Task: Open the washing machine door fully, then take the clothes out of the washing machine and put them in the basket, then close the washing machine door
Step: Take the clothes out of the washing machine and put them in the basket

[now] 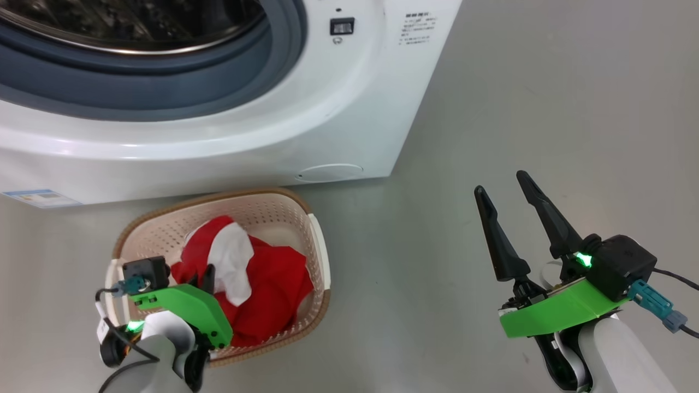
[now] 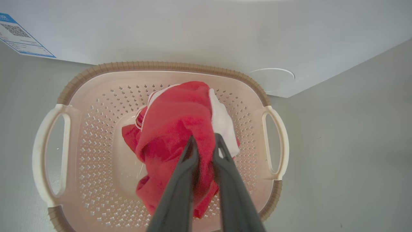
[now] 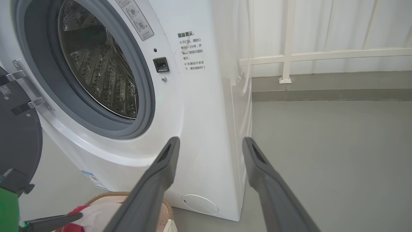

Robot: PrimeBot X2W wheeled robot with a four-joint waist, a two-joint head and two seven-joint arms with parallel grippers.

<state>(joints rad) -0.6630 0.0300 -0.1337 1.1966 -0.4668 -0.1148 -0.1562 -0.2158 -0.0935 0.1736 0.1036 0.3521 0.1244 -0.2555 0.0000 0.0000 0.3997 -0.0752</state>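
The basket [image 1: 218, 197] stands on the floor just in front of the washing machine [image 1: 327, 109]. Red and white clothes [image 1: 273, 284] lie in it. My left gripper [image 2: 205, 138] hangs over the basket [image 2: 161, 66], shut on a fold of the red clothes [image 2: 173, 119]. My right gripper [image 1: 501, 184] stands open above bare floor to the right of the basket, holding nothing. Past the open right gripper [image 3: 210, 141], the right wrist view shows the bare steel drum [image 3: 96, 71]. The washing machine door [image 3: 19, 135] is swung open at that view's left edge.
Grey floor [image 1: 546, 109] stretches to the right of the machine. A white railing [image 3: 289, 54] and a low kerb run along the back. A small blue label [image 1: 38, 197] sits low on the machine's front, left of the basket.
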